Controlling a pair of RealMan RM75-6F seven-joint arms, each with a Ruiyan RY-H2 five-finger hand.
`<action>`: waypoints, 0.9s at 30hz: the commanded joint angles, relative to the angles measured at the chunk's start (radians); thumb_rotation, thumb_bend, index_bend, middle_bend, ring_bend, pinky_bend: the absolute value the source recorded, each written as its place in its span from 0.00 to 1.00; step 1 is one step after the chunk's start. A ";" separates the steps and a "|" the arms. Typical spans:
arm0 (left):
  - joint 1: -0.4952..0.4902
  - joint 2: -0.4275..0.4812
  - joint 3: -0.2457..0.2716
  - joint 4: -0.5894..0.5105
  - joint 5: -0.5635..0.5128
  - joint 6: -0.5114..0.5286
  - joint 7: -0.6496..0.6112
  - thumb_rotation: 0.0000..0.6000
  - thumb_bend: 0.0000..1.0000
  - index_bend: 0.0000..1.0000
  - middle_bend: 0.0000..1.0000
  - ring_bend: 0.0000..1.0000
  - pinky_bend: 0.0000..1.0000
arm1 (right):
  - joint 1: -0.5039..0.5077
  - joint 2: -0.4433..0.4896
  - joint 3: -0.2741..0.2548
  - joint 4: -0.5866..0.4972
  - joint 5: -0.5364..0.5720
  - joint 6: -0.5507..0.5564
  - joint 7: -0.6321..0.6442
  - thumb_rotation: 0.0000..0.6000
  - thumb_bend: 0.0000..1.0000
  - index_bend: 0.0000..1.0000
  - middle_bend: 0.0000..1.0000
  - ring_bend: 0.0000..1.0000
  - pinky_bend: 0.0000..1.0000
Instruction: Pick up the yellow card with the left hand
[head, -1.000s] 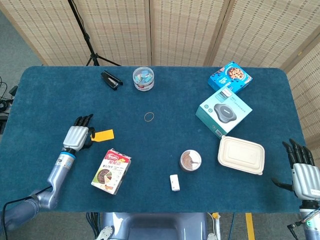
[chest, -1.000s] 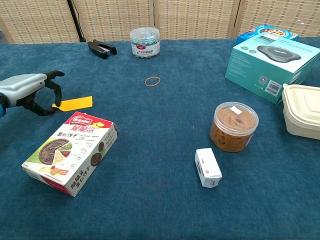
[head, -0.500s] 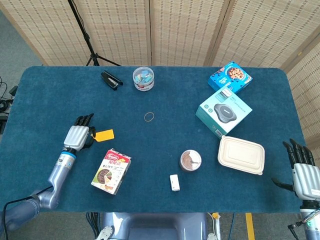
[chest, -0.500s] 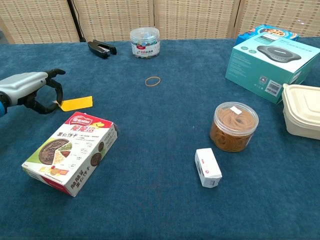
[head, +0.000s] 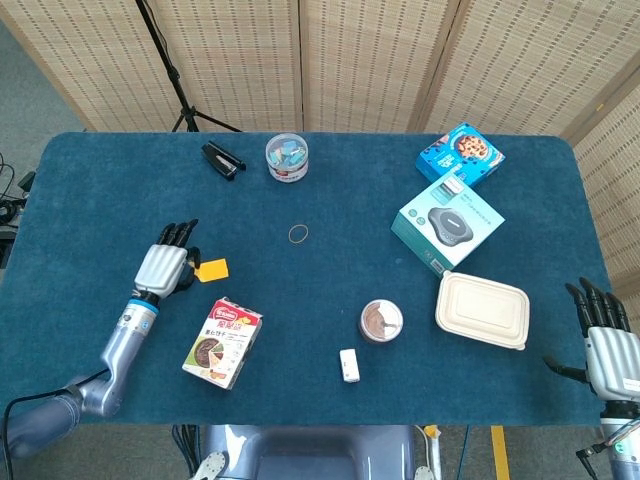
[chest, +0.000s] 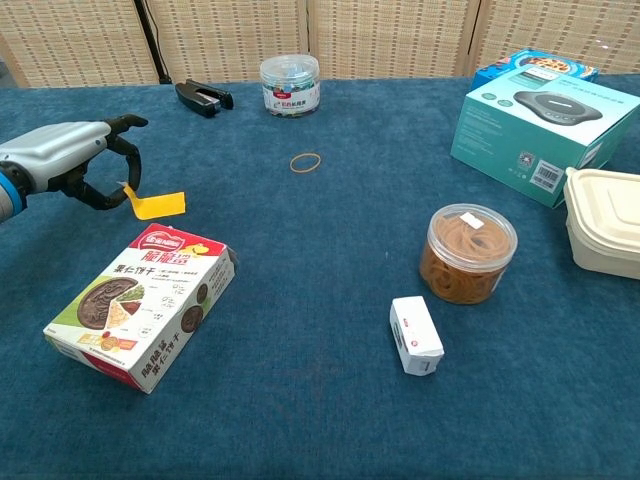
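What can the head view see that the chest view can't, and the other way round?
Only the head view shows the robot's right hand, open at the table's near right corner, plus the black tripod. Only the chest view shows the clear jar's tan contents from the side. Both show the left hand pinching the yellow card beside the red snack box.

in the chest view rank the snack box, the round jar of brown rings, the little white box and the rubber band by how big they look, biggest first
1. snack box, though it is nearest the camera
2. jar of brown rings
3. little white box
4. rubber band, farther back, so it looks smaller
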 joint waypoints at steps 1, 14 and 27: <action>-0.019 0.008 -0.016 -0.028 -0.010 -0.010 0.025 1.00 0.50 0.67 0.00 0.00 0.00 | 0.000 0.001 0.000 0.000 0.000 0.000 0.001 1.00 0.00 0.00 0.00 0.00 0.00; -0.086 0.040 -0.078 -0.181 -0.045 0.005 0.160 1.00 0.50 0.67 0.00 0.00 0.00 | 0.000 0.004 0.003 0.004 0.006 -0.002 0.012 1.00 0.00 0.00 0.00 0.00 0.00; -0.069 0.128 -0.092 -0.344 -0.067 0.072 0.218 1.00 0.50 0.64 0.00 0.00 0.00 | -0.001 0.007 0.002 0.002 0.003 -0.001 0.021 1.00 0.00 0.00 0.00 0.00 0.00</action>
